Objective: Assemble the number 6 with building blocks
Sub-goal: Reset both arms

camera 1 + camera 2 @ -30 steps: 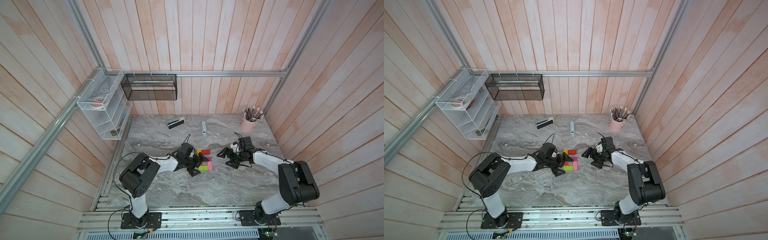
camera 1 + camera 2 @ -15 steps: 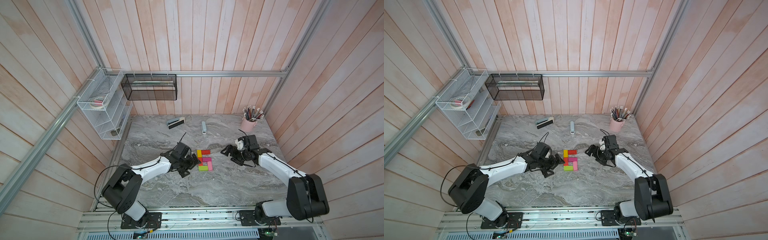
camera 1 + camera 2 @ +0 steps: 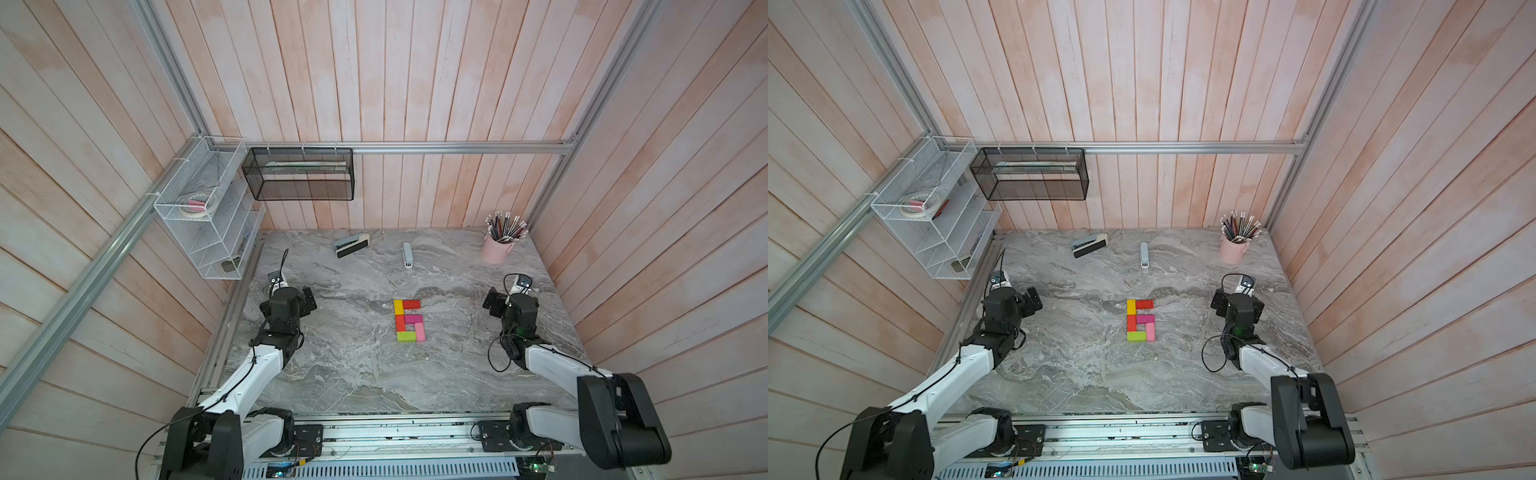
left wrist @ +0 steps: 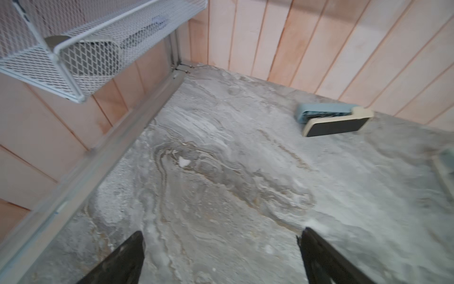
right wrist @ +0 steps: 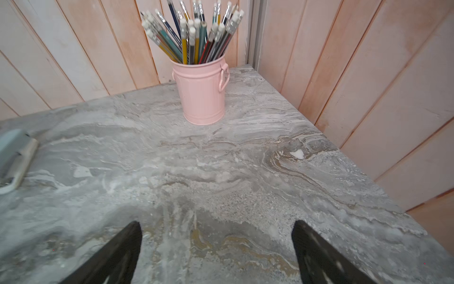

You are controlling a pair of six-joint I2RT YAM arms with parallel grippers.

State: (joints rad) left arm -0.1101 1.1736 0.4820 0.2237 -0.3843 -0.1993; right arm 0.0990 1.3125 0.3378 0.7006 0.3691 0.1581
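Marble table (image 3: pixel 353 374) carries the blocks, joined flat into a 6 (image 3: pixel 409 321), shown in both top views. It lies between the two grippers and well apart from each. Top is yellow (image 3: pixel 398 306) plus red (image 3: pixel 412 304), middle is second red (image 3: pixel 400 322) plus magenta (image 3: pixel 413 319), bottom is green (image 3: pixel 406 336) plus light pink (image 3: pixel 420 331); each touches its neighbours. The left gripper (image 4: pixel 221 233) is spread wide with nothing between its fingers, over bare marble; the 6 is off to its right, outside its wrist view. The right gripper (image 5: pixel 216 224) is spread wide too and empty; the 6 is off to its left. A pencil cup (image 5: pixel 201 93) stands ahead of the right gripper, by the far corner. A stapler (image 4: pixel 334 120) lies ahead of the left gripper, a bit to its right
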